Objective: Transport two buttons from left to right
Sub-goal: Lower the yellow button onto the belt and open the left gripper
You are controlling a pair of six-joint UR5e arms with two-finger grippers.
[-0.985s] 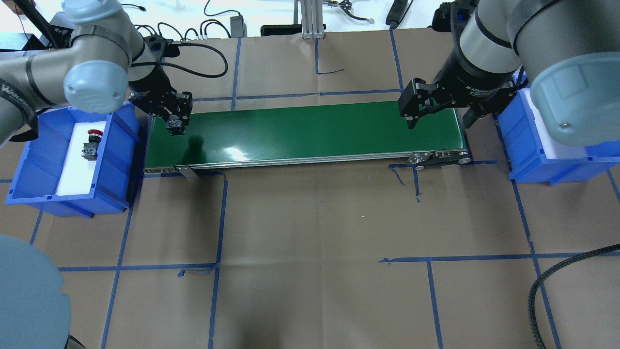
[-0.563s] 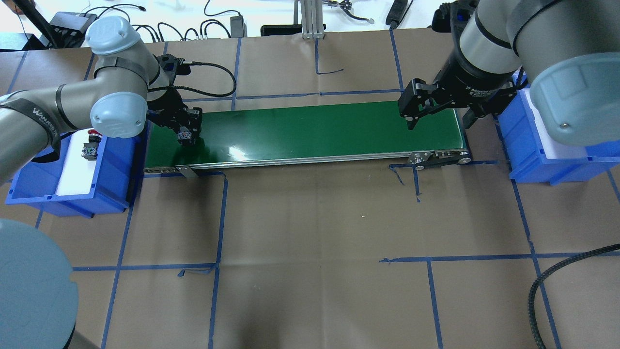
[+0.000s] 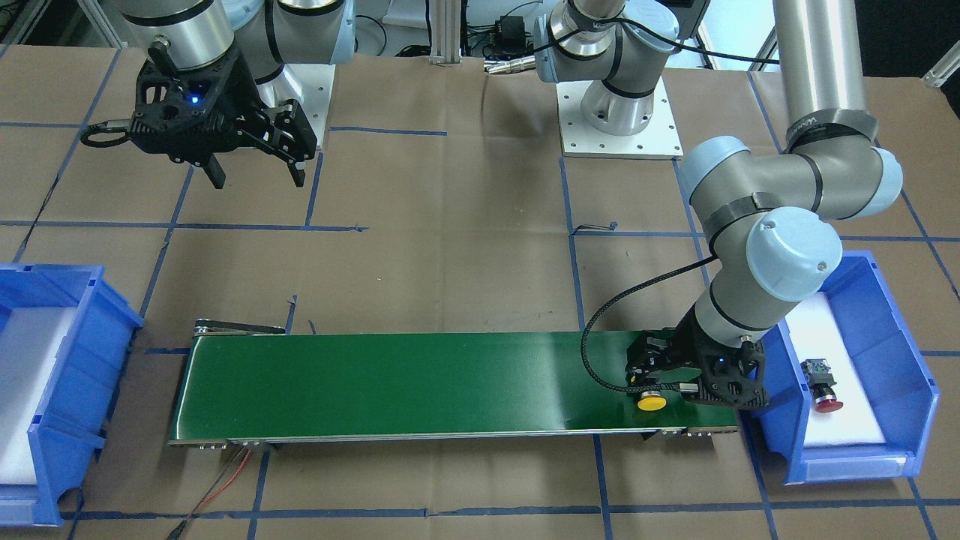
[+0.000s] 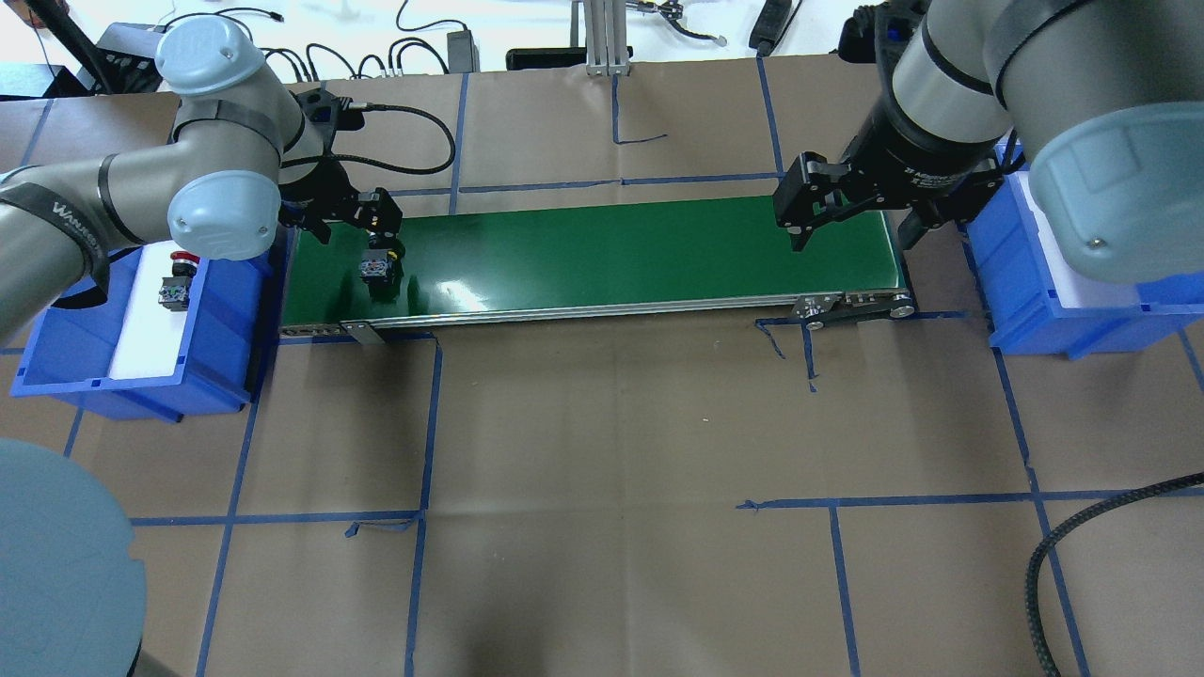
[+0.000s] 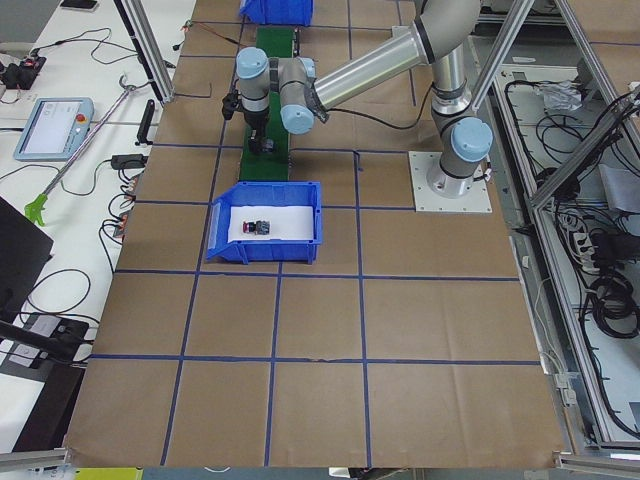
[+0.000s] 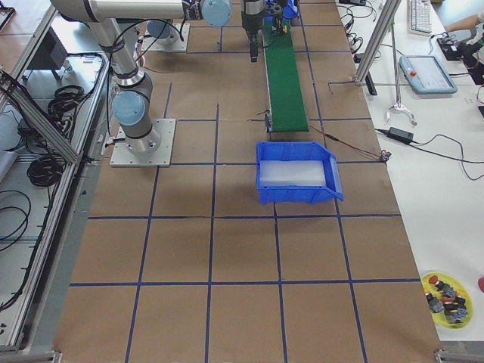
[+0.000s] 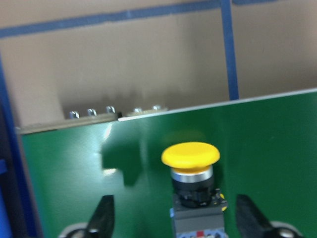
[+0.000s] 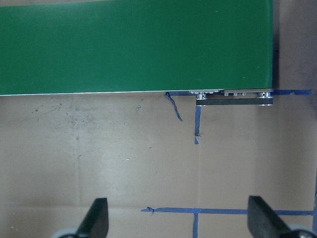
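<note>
The yellow-capped button [image 4: 377,266] lies on the left end of the green conveyor belt [image 4: 611,249]; its cap shows in the front view [image 3: 652,402] and in the left wrist view [image 7: 190,154]. My left gripper [image 4: 376,240] is open around it, with both fingers clear of its body [image 7: 174,223]. The red-capped button [image 4: 176,282] lies in the left blue bin [image 4: 226,310], also seen from the front [image 3: 821,386]. My right gripper [image 4: 854,233] hangs open and empty over the bare table on my side of the belt.
A blue bin with a white liner [image 4: 1035,301] stands past the belt's right end [image 3: 45,390]. A black cable [image 4: 1063,536] hangs in the air at the near right. A yellow plate with spare buttons [image 6: 446,291] sits on a side table.
My left gripper lowered the yellow button over the belt and opened, leaving the button on the belt. The right arm has not moved.
</note>
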